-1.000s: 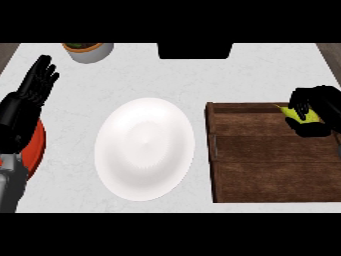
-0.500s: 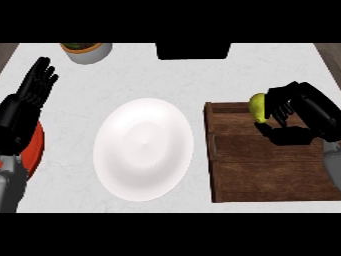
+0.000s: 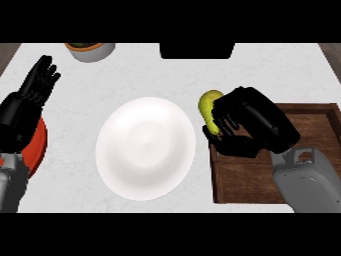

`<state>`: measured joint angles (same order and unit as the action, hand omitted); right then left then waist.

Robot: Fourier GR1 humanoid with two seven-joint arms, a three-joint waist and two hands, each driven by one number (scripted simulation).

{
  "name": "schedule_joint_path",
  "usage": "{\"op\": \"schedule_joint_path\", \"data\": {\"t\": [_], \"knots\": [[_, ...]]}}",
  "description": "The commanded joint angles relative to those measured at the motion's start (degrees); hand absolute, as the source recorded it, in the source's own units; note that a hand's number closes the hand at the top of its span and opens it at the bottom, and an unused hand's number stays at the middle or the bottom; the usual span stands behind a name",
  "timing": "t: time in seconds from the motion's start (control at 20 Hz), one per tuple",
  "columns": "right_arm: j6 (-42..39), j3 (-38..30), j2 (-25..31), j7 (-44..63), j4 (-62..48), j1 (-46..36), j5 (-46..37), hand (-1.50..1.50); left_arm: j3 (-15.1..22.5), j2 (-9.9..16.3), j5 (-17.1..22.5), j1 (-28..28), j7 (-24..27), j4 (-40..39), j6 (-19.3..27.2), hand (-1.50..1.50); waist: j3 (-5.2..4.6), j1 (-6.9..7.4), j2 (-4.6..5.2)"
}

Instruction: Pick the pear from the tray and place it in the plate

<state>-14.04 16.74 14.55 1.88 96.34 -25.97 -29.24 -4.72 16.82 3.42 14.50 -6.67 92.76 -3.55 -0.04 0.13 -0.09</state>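
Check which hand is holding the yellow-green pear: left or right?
The right hand, fingers curled round the yellow-green pear at the brown wooden tray's left edge. The left hand rests open, holding nothing.

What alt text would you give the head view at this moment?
The right hand holds a yellow-green pear at the wooden tray's left edge, just right of the empty white plate. The left hand rests open at the far left, above a red plate.
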Motion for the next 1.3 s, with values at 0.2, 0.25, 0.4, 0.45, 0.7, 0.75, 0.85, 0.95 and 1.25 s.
{"op": "schedule_joint_path", "data": {"t": [0.2, 0.25, 0.4, 0.45, 0.7, 0.75, 0.85, 0.95, 1.25], "knots": [[2.06, 8.25, -14.14, 9.85, -7.55, -6.82, -5.44, 1.5, -0.34, -0.88, -1.35, 4.14, 0.63, -4.6, -0.06, 0.0, 0.01, 0.07, 0.2], [2.68, 8.12, -14.22, 7.88, -10.55, -7.35, -5.68, 1.5, -0.14, -1.46, -1.53, 1.88, 1.68, -3.51, -0.23, 0.0, 0.02, 0.24, 0.18], [12.2, 13.28, -14.39, 11.35, -19.17, -13.64, -3.63, 1.5, -0.77, -0.16, -0.91, 2.38, -0.56, -0.58, -0.99, 0.0, 0.03, 1.13, 0.24], [14.82, 16.04, -14.42, 11.37, -21.47, -12.7, -4.5, 1.5, 0.27, -1.53, -0.94, 1.5, 1.22, -1.7, -1.39, 0.0, 0.02, 1.06, 0.27], [21.32, 18.75, -14.51, 7.12, -33.42, -16.51, -4.23, 1.5, -2.16, 0.2, 1.04, 1.25, -1.28, 0.91, -2.94, 0.0, 0.04, 1.2, 0.27], [20.91, 20.15, -14.52, 11.73, -34.5, -22.4, -0.39, 1.5, -1.29, -0.62, -0.05, 2.89, -0.45, -1.87, -2.55, 0.0, 0.02, 1.3, 0.32], [22.5, 22.51, -14.53, 6.68, -42.05, -22.77, -0.94, 1.5, -0.35, -1.9, -0.47, 1.72, -0.23, -0.78, -1.74, 0.0, 0.03, 2.14, 0.54], [28.15, 27.5, -14.53, 12.12, -41.35, -22.2, 7.11, 1.5, -1.48, 0.07, -0.83, 3.1, 2.86, -4.33, -3.57, 0.0, 0.01, 2.77, 0.67], [32.26, 31.99, -14.54, 8.31, -47.72, -24.03, 20.22, -1.5, 2.0, -3.34, -2.85, 5.72, -1.06, -1.74, -0.77, 0.0, 0.06, 4.14, 1.02]]}}
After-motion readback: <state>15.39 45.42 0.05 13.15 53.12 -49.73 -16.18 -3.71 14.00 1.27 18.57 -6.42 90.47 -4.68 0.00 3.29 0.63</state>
